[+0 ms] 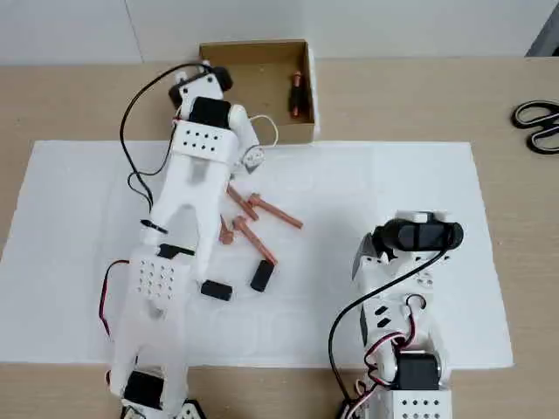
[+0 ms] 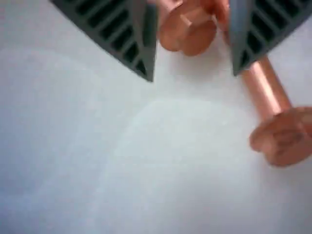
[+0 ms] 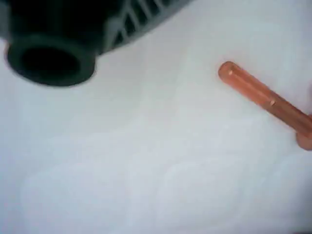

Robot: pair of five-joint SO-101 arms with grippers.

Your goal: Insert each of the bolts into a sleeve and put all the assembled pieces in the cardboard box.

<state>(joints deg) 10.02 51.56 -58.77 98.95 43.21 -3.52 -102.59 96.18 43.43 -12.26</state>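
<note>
— Where was your left claw?

— My left claw [image 2: 192, 75] hung low over the white paper sheet [image 1: 393, 175], jaws apart. The head of a copper bolt [image 2: 187, 29] sat between the fingers [image 2: 122, 34]. The head lay close against one finger, and I couldn't tell whether either finger pressed it. Its shaft was hidden behind the head.

— Anything beside it?

— A second bolt [image 2: 273, 117] lay just beside it on the paper, the far end of its shaft running behind my other finger. From above, my own forearm covered that claw and part of the loose bolts [image 1: 278, 212] scattered there.

— And the right?

— My right claw [image 1: 363, 260] was clamped on a black sleeve [image 3: 48, 61], with the sleeve's open end facing the wrist camera. One ribbed finger [image 3: 141, 17] showed beside it. The rest of the grip was blurred and cut off at the edge. A further bolt [image 3: 263, 97] lay on the paper apart from the sleeve, its head cut off too.

— The box?

— The cardboard box [image 1: 253, 45] stood on the table [image 1: 70, 96] at the sheet's far edge. One joined piece [image 1: 295, 94] lay inside, near the wall on my right arm's side. A loose sleeve [image 1: 262, 275] and another sleeve [image 1: 216, 290] lay on the paper near my left arm. Scissors [image 1: 537, 127] lay on the table off the paper, partly cut off.
</note>
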